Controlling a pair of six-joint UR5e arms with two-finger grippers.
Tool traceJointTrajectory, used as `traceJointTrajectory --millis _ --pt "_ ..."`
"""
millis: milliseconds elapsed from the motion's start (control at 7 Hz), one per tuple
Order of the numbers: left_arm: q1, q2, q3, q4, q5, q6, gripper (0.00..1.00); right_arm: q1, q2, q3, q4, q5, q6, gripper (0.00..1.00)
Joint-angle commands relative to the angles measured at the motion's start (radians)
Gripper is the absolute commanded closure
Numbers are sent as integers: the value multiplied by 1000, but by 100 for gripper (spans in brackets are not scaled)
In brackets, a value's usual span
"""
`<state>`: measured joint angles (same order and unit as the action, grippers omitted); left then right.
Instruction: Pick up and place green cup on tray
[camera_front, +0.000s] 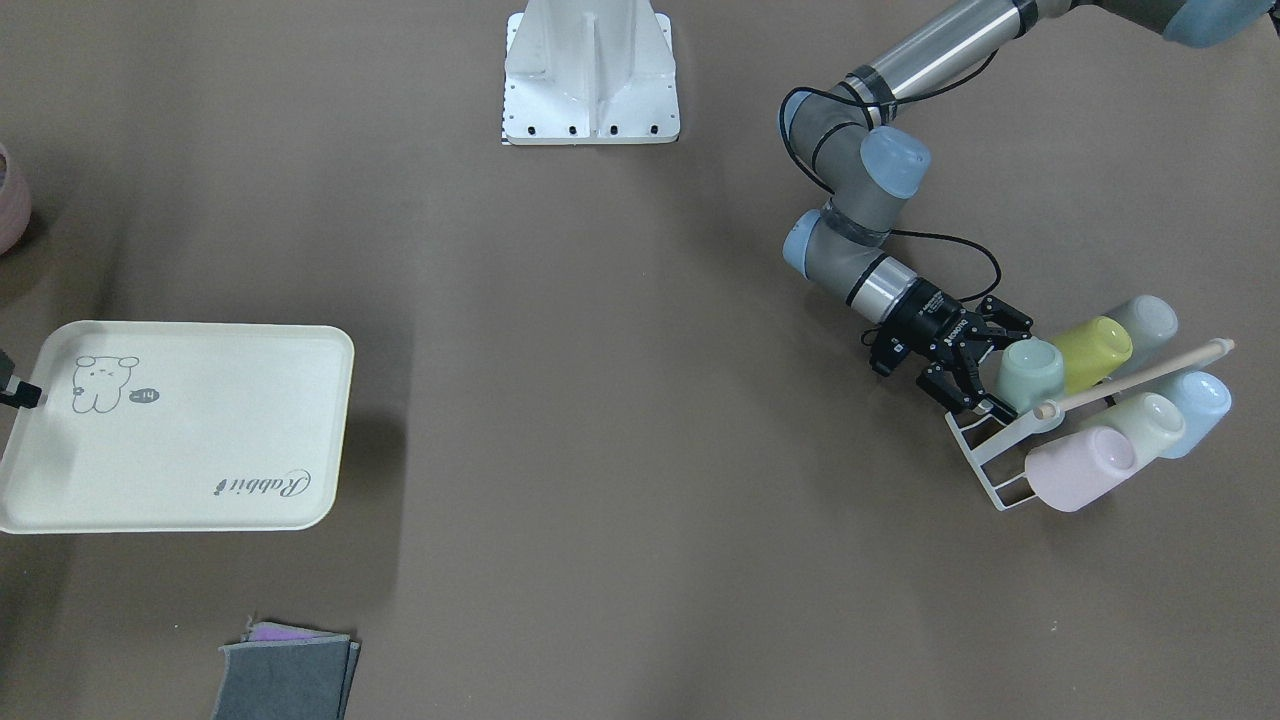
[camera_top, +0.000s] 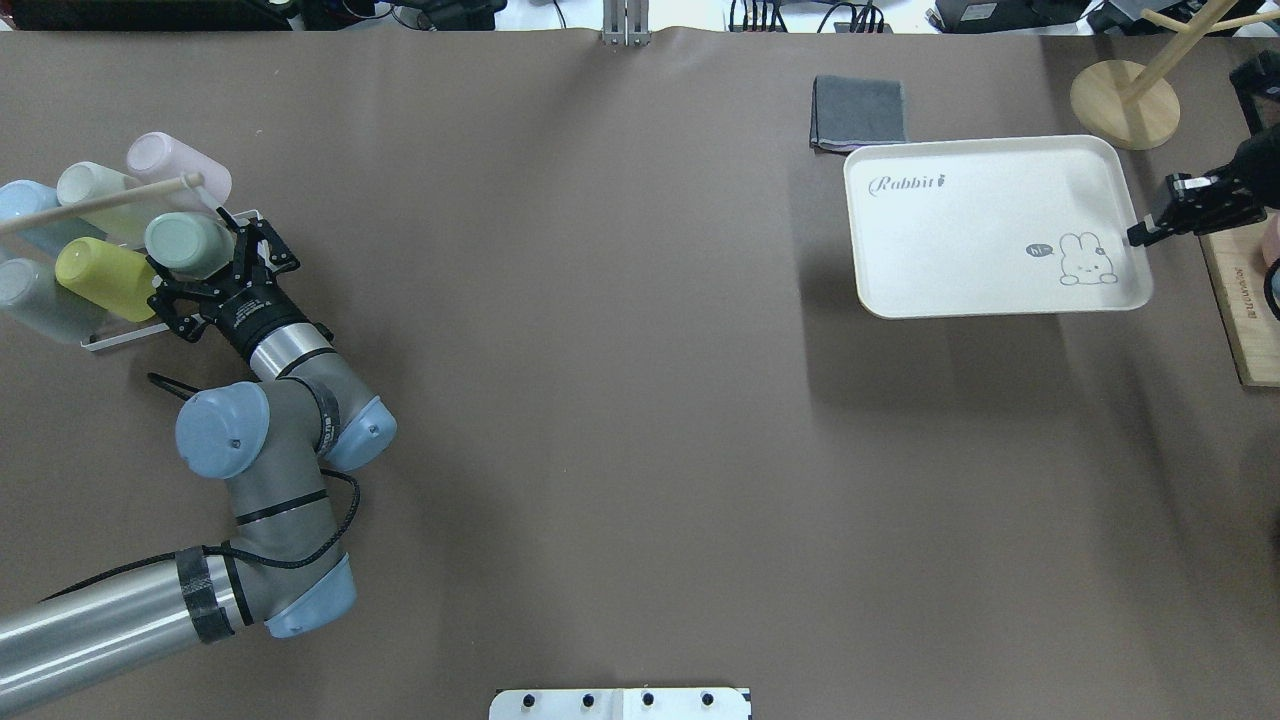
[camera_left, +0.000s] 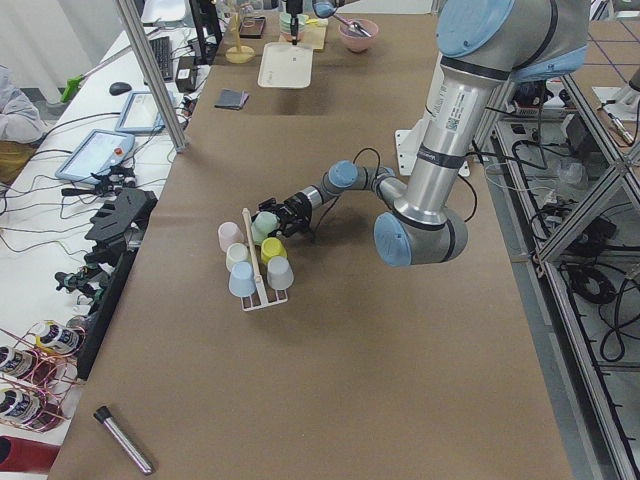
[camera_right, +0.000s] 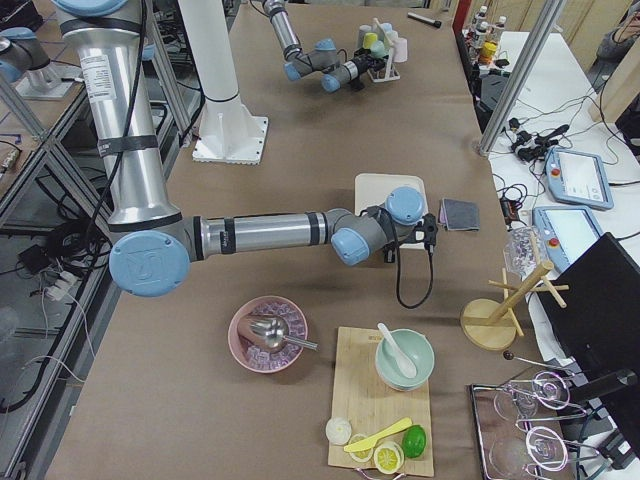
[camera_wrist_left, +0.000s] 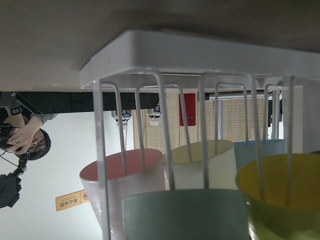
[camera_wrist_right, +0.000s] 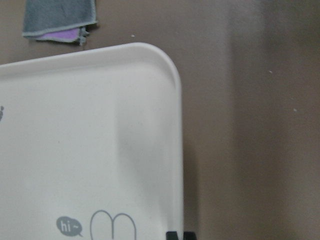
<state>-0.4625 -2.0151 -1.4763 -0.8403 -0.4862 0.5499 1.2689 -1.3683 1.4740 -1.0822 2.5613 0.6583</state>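
Observation:
The green cup (camera_front: 1030, 372) stands upside down on a white wire rack (camera_front: 985, 465) at the robot's left end of the table; it also shows in the overhead view (camera_top: 185, 245) and the left wrist view (camera_wrist_left: 185, 215). My left gripper (camera_front: 982, 368) is open, one finger on each side of the cup's closed end. The cream tray (camera_top: 980, 240) with the "Rabbit" script is at the other end. My right gripper (camera_top: 1140, 235) is shut on the tray's rim (camera_wrist_right: 177, 150) and holds it slightly above the table.
The rack also holds a yellow-green cup (camera_front: 1090, 352), a pink cup (camera_front: 1080, 468), and cream, blue and grey cups under a wooden rod (camera_front: 1140, 378). A grey cloth (camera_top: 860, 110) lies beyond the tray. A wooden mug tree (camera_top: 1125, 105) and a wooden board (camera_top: 1245, 310) stand by the right arm.

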Motion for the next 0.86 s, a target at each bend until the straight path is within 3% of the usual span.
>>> traceJointTrajectory --millis 0,429,571,714 --pt "-2 2 -10 3 2 -14 7 -61 130 -37 4 -3 114 100" --pt "-7 10 -12 13 -43 -64 8 -262 214 -40 163 -168 422 100" --pt "-5 10 -12 15 -46 -65 18 -337 254 -41 171 -231 490 100" --pt "-2 9 -13 17 -46 -64 41 -417 294 -43 171 -315 538 100"
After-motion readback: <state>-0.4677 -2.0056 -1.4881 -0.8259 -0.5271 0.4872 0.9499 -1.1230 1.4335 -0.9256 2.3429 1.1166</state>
